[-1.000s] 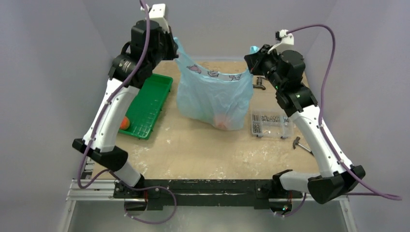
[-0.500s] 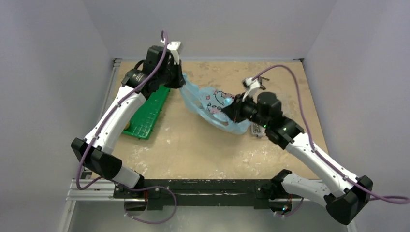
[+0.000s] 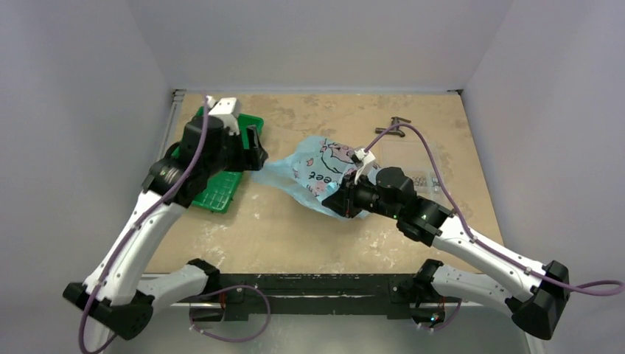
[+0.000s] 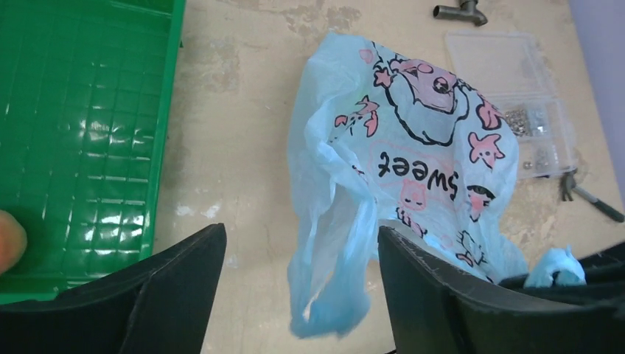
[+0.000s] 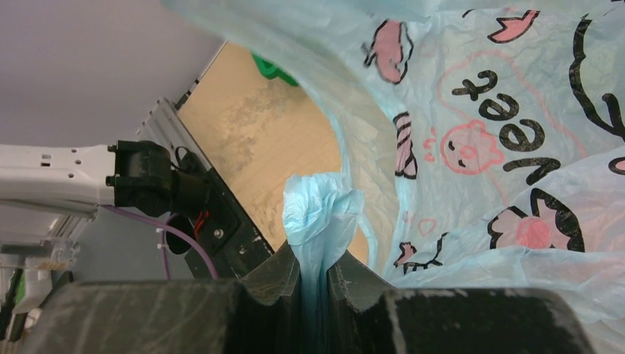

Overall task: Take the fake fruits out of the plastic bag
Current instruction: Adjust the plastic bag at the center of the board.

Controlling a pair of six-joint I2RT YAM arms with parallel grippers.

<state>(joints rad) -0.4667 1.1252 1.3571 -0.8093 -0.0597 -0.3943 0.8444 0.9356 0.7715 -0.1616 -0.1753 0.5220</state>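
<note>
Where right pincer clamps, crinkly plastic bag

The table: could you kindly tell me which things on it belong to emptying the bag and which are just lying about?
Job: plastic bag, pinched in the right fingers; one fake fruit in the green tray.
Lying about: clear box of screws; metal tap fitting; dark tool.

The plastic bag lies mid-counter. At its 9 o'clock sits the tray, one fruit in it. The compartment box lies at 3 o'clock, a metal fitting at 1.
</note>
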